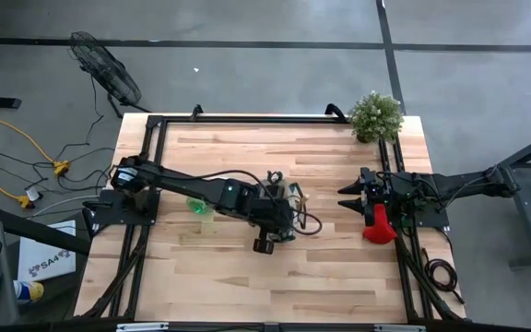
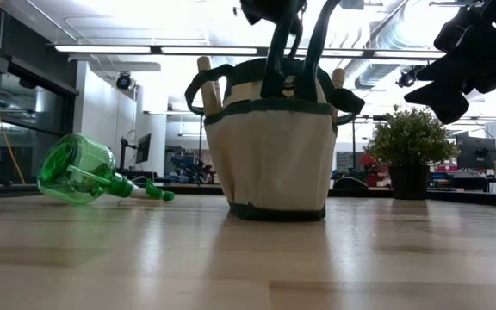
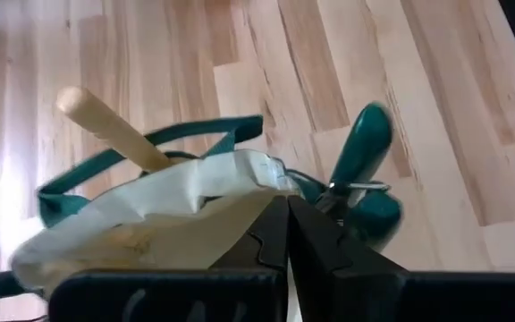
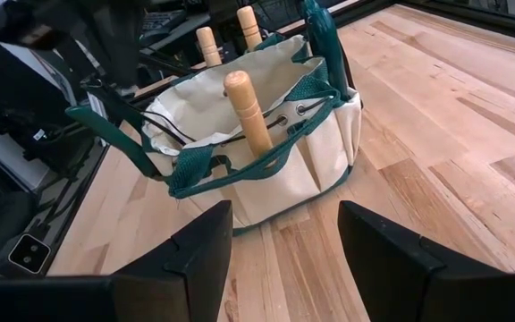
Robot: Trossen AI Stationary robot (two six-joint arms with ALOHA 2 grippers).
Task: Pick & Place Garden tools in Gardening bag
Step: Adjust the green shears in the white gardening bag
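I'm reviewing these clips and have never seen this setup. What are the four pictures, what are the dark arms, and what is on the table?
Two dark robot arms work at a wooden table. One picture looks straight down, one looks level across the tabletop, and two look out from the arms' wrists. In the middle stands a beige fabric gardening bag with green trim, with wooden tool handles sticking out. A clear green spray bottle lies on its side beside it, and a bushy potted plant sits at a far corner. The left gripper is shut above the bag, holding nothing visible. The right gripper waits open, facing the bag.
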